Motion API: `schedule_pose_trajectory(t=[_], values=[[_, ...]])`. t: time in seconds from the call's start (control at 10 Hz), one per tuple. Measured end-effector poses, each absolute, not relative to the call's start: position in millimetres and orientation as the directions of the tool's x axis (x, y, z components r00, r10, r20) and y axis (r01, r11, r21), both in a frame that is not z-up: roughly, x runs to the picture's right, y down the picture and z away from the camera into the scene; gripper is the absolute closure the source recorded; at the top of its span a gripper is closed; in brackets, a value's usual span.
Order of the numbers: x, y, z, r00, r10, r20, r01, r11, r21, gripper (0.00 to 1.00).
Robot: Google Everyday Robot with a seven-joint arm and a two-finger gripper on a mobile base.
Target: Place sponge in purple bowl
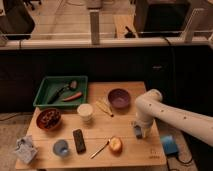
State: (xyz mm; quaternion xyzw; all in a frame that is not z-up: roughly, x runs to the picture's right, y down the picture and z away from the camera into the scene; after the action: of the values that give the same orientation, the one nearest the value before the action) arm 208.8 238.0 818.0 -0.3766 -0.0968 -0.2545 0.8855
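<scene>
A wooden surface stands before a dark low wall topped by a pale rail, with tan flooring beyond. On the surface are a green tray at the back left, a brown bowl, a white cup, a dark remote, a blue cup and an apple. The purple bowl sits at the back right. A white arm reaches in from the right and bends down, so the end effector hangs low over the surface's right edge, in front of the purple bowl. The sponge shows as a small light-blue patch at its tip. The end effector is closed on the sponge, but I cannot tell which way the sponge's long axis runs. A teal-blue box lies just off the surface's right side.
</scene>
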Motion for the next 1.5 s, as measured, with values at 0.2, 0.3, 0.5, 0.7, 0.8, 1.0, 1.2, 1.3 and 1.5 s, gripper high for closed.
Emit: schedule_pose_trajectory(t=[0.2,0.3,0.5,0.7,0.8,1.0,1.2,1.3,1.5], values=[[206.7,231.8,807.7,0.840,-0.396,0.370,0.542,0.627,-0.559,1.00],[205.7,224.8,795.2,0.832,-0.406,0.377,0.553,0.659,-0.511,1.00],[202.2,198.7,759.2,0.814,-0.426,0.395,0.569,0.721,-0.395,1.00],[203.9,179.3,732.4,0.804,-0.440,0.401,0.569,0.765,-0.302,1.00],[202.9,168.2,722.3,0.795,-0.449,0.408,0.572,0.779,-0.257,1.00],[199.7,141.9,717.8,0.782,-0.466,0.413,0.574,0.797,-0.189,1.00],[189.9,118.1,734.0,0.777,-0.480,0.407,0.570,0.811,-0.130,1.00],[182.4,104.9,741.4,0.772,-0.500,0.392,0.577,0.811,-0.101,1.00],[165.7,73.5,757.0,0.759,-0.539,0.365,0.597,0.800,-0.061,0.98]])
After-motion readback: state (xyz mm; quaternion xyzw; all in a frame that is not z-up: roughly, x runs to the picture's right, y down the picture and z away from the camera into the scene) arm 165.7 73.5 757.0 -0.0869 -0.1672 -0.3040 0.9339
